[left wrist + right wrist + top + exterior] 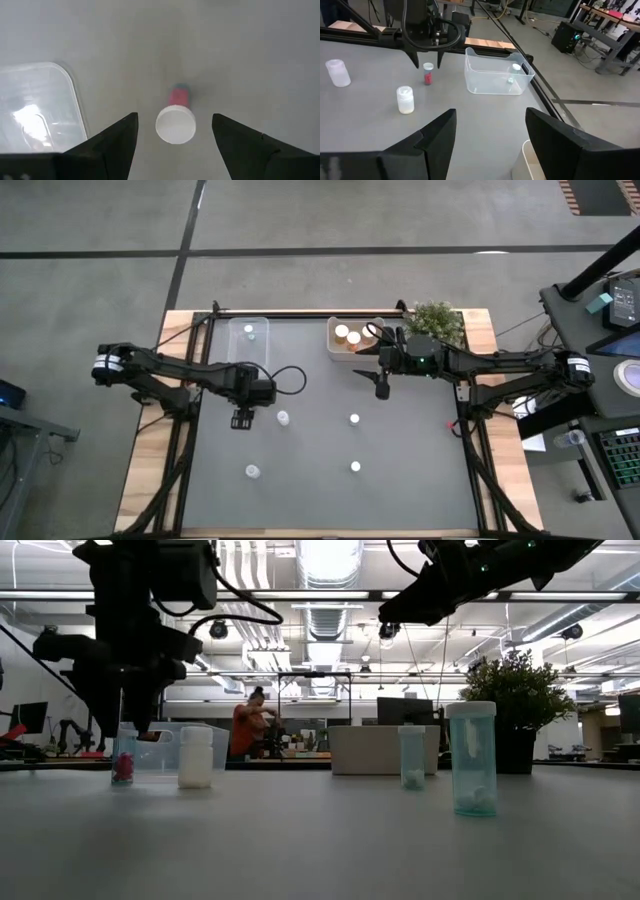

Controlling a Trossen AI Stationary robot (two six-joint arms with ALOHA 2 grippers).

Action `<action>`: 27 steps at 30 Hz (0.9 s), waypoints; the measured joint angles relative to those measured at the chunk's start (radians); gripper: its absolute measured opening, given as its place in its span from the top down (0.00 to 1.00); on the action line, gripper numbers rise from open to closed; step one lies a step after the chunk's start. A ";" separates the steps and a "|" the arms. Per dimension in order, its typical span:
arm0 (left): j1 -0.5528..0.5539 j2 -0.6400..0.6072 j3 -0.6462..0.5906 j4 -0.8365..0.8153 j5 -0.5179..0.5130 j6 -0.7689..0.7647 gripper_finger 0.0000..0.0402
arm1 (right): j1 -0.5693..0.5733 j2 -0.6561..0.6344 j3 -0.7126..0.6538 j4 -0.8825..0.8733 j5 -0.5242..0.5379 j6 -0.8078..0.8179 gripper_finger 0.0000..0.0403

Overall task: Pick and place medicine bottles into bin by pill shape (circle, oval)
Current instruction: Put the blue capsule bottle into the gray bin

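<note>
A small medicine bottle (pixel 175 125) with a white cap and pink pills stands upright on the grey table. My left gripper (pixel 242 420) hangs right over it, pointing down and open; its fingers (pixel 416 62) stand on either side of the cap without touching it. The gripper hides this bottle in the high view. A white bottle (pixel 283 418) stands just beside it. Three more bottles (pixel 354 419) (pixel 355 467) (pixel 252 471) stand spread over the table. My right gripper (pixel 382 388) waits open, raised above the table's far middle.
A clear plastic bin (pixel 250 340) at the far left holds one bottle (pixel 249 331). A second bin (pixel 350 337) in the far middle holds orange bottles. A green potted plant (pixel 437 320) stands at the far right. A person shows far off in the room (pixel 246 730).
</note>
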 joint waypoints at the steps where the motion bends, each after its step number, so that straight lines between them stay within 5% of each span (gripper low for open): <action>1: 0.000 0.000 -0.003 -0.002 -0.001 0.000 0.41 | 0.000 0.000 0.000 0.000 0.000 0.000 0.43; 15: 0.000 0.000 -0.004 0.006 -0.006 0.001 0.65 | 0.000 0.000 0.000 -0.007 0.000 0.000 0.43; 27: 0.000 -0.002 0.014 0.006 -0.008 0.002 0.74 | 0.000 0.000 -0.005 -0.007 0.000 0.004 0.43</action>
